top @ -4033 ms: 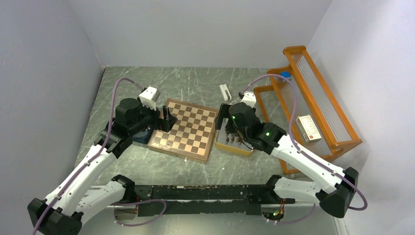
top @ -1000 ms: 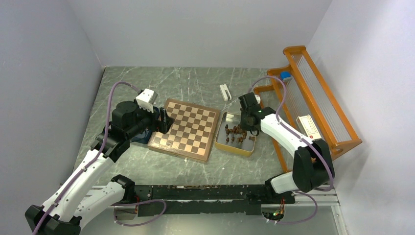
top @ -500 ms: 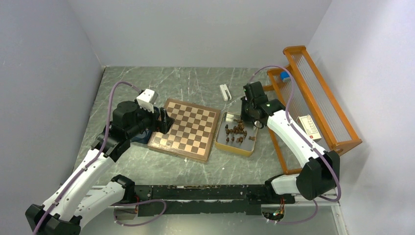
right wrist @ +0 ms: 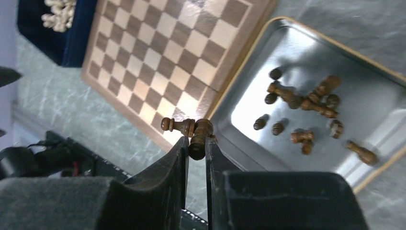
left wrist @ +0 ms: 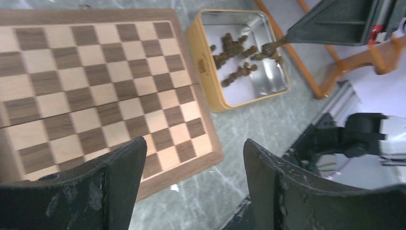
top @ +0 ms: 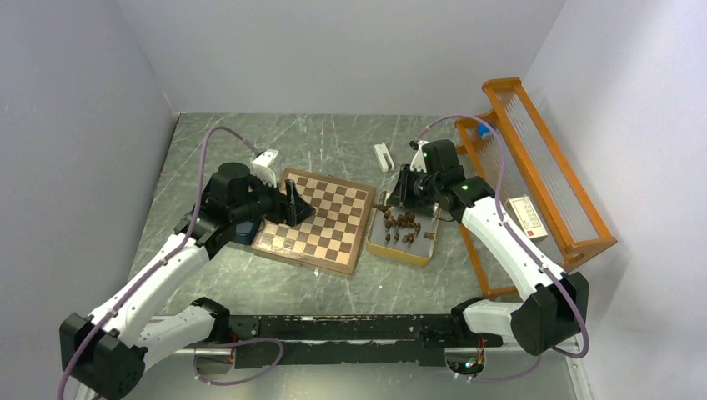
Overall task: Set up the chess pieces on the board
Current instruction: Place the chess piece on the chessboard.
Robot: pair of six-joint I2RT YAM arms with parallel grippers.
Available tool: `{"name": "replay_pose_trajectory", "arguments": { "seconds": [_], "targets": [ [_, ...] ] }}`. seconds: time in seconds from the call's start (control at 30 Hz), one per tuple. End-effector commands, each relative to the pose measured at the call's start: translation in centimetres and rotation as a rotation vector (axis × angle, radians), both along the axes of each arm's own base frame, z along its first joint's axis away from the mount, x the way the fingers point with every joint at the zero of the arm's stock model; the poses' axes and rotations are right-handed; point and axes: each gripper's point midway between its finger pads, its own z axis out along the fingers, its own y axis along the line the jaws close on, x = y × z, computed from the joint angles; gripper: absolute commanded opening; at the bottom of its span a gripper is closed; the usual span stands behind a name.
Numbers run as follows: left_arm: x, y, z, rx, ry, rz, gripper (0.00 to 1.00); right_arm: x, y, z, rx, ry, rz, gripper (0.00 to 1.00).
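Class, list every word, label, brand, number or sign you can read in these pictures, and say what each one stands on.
Nothing can be read clearly.
White box on the rack: red print, too small to read.
Tray, yellow wall: a dark mark, too blurred to read.
Board and pieces: no markings seen.

Robot lab cell, grey walls [top: 79,125], marbled tabletop [top: 333,142]

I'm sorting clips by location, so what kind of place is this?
Likely a robotics lab test cell: plain grey walls box in a marbled table, a left arm and right arm are mounted at its near edge, and a chessboard lies between them.
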Motion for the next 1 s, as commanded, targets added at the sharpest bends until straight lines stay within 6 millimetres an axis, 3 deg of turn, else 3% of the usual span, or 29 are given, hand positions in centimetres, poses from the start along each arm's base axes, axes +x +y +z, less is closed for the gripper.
{"name": "replay_pose_trajectory", "arguments": {
  "seconds": [0.0, 0.23, 0.47, 0.63, 0.97],
  "targets": [
    [-0.8, -3.6, 3.0, -0.171, 0.074, -0.14, 0.76, -1.4, 3.2, 1.4, 0.194, 0.021, 0.102, 0.03],
    [-0.5, -6.7, 2.3, -0.242, 0.186, -0.221, 0.67, -2.1, 5.5, 1.8, 0.295, 0.045, 0.126, 0.01],
    [-1.6, -10.7, 0.0, -0.136, 0.249, -0.293, 0.65, -2.5, 6.2, 1.0, 0.294, 0.065, 0.138, 0.0],
    [-1.2, -11.9, 0.9, -0.201, 0.234, -0.279, 0.64, -2.8, 6.2, 0.7, 0.294, 0.068, 0.142, 0.0],
    [-0.9, -12.6, -0.4, -0.181, 0.256, -0.27, 0.51, -3.5, 6.0, 0.4, 0.297, 0.071, 0.145, 0.0]
  ]
}}
